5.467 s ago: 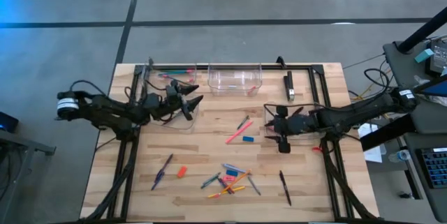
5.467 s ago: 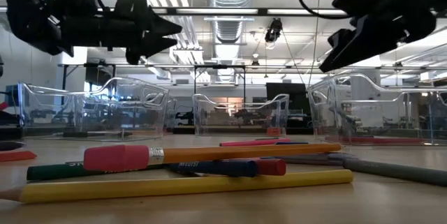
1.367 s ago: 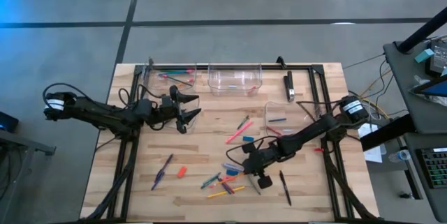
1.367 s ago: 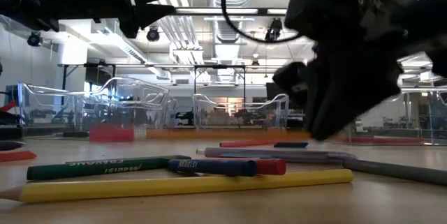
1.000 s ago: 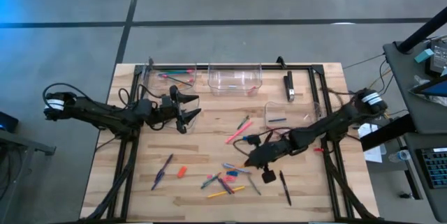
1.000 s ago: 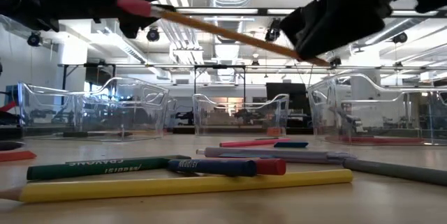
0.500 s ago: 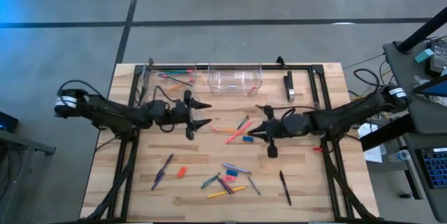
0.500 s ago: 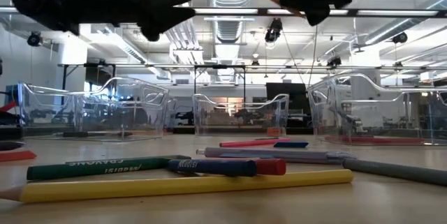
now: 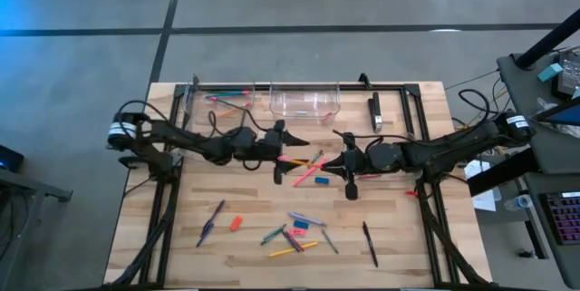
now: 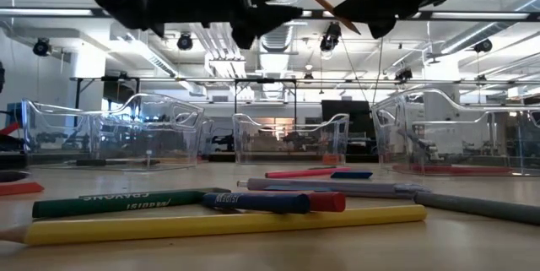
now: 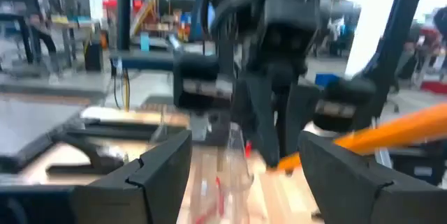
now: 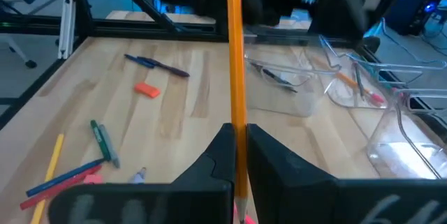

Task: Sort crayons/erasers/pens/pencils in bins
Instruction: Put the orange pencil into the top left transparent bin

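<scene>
pencil (image 12: 235, 77) in orange was pinched low on its shaft by the right gripper (image 12: 236, 155), whose fingers stood closed tight on it, the long end sticking out ahead. in the high view that gripper (image 9: 344, 166) hung above the middle of the table (image 9: 399, 255), with the left gripper (image 9: 278, 146) just beside it, facing it, fingers spread wide and holding nothing. from the left wrist the orange shaft (image 11: 377, 135) showed beyond the open fingers (image 11: 157, 165), not yet between them, so it looked like a hand-over being set up.

such a pencil would probably be light, stiff and smooth, likely to pivot or slip if taken near one tip; the free stretch near its middle seemed the best hold, across the shaft, clear of the right fingers.

nearer the front edge lay a loose heap (image 9: 294, 235) of crayons, pencils and a grey pen, with a black pen (image 9: 368, 242) to its right, a dark stick (image 9: 210, 221) to its left and an orange eraser (image 9: 235, 223) beside that. farther back lay a pink pencil (image 9: 306, 178) and a blue eraser (image 9: 321, 180). farthest stood the bins: one holding pencils (image 9: 217, 101) and one nearly empty (image 9: 304, 102).
</scene>
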### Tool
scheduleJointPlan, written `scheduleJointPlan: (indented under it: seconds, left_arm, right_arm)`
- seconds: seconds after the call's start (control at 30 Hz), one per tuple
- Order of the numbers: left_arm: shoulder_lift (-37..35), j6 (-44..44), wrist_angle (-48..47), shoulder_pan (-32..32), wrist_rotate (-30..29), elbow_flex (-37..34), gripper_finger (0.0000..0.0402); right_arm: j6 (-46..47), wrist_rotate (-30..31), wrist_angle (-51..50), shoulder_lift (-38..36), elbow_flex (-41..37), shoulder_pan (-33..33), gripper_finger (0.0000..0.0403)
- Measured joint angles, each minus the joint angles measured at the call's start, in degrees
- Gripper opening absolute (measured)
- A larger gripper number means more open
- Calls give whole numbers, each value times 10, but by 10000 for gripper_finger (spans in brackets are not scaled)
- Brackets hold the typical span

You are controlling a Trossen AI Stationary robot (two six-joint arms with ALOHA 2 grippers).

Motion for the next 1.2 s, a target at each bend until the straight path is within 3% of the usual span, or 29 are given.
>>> scheduleJointPlan:
  seconds: [0.27, 0.47, 0.7, 1.0, 1.1, 1.2]
  left_arm:
    - [-2, 2, -89, -1, 9, 14, 189]
    - [-31, 13, -159, -1, 9, 13, 178]
    - [-32, 13, -96, -7, 41, 14, 178]
    - [-30, 12, -62, -9, 40, 14, 174]
    - [-30, 12, -56, -10, 27, 14, 145]
    - [-30, 12, -57, -9, 23, 14, 86]
  right_arm:
    - [4, 7, -2, -5, 0, 0, 13]
    - [4, 7, -2, -5, 0, 0, 13]
    - [4, 18, -1, -5, 0, 0, 13]
    - [6, 18, -2, -4, 0, 0, 13]
    - [6, 18, -4, -4, 0, 0, 13]
    - [7, 19, -8, -4, 0, 0, 13]
